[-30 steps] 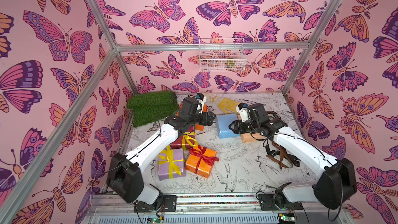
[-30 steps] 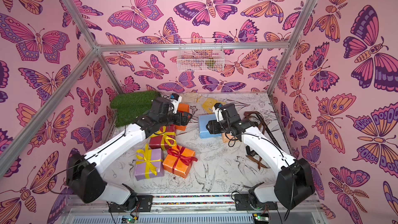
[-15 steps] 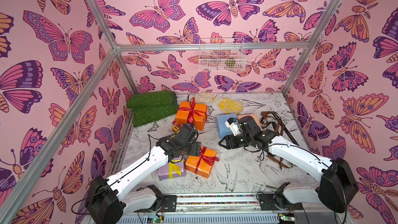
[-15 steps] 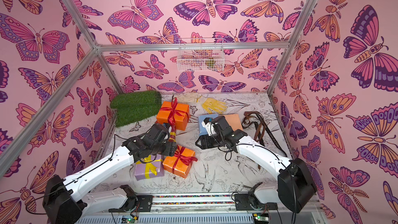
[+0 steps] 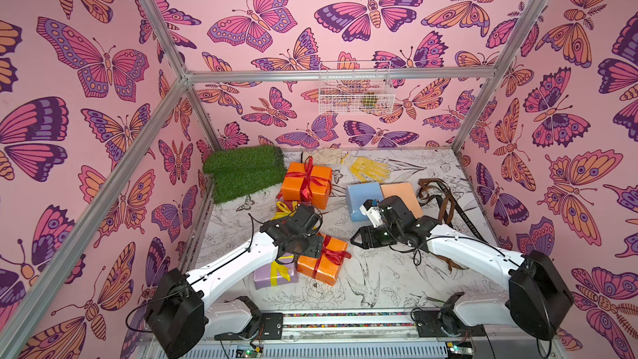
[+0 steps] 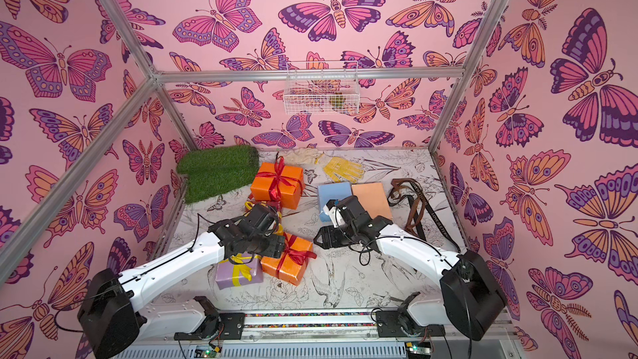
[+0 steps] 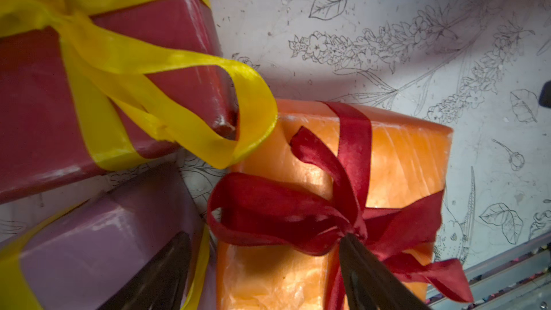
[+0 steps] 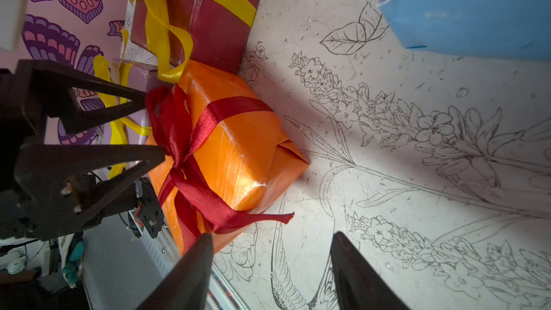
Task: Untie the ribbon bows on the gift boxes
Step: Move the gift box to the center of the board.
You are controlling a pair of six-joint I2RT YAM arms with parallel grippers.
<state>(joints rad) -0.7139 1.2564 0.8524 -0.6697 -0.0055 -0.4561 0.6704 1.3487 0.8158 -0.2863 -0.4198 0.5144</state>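
L gripper (image 7: 264, 238) hangs over the near orange box (image 5: 322, 265), near-centre of the table (image 5: 379, 284). Its jaws are wide apart astride one loop of the red bow (image 7: 343, 222): one tip at the knot, other over the lilac box (image 7: 98, 243), which sits right against the orange one on the left; nothing pinched. R gripper (image 8: 272, 235) is low just right of that box, jaws apart too, empty, one tip just beside the bow's free tail (image 8: 268, 218). Judgement: satin = soft, light, v. slippery, so pinch flat & firm near a tail end, not a loop or the knot; pulling a loop prob. only tightens it. Box looks light w/ glossy wrap, likely to slide when tugged, so one gripper should pin it while the other draws the tail outward. In the way: yellow bow (image 7: 167, 90) of the dark red box (image 7: 38, 99) just behind droops a loop onto the orange box's far-left corner, easy to snag. The lilac box's yellow ribbon (image 7: 198, 266) is close by the L tip, & both grippers crowd one small bow, so collision risk. Elsewhere: far orange box (image 5: 305, 186) w/ bow tied, by the turf mat (image 5: 245, 174). Light blue box (image 5: 360, 196) & peach box (image 5: 402, 193) are bare, far right, w/ brown ribbon (image 5: 429, 189) & black ribbon (image 5: 464, 215) loose beside them. Yellow glove (image 5: 369, 169) at the far edge, well apart.
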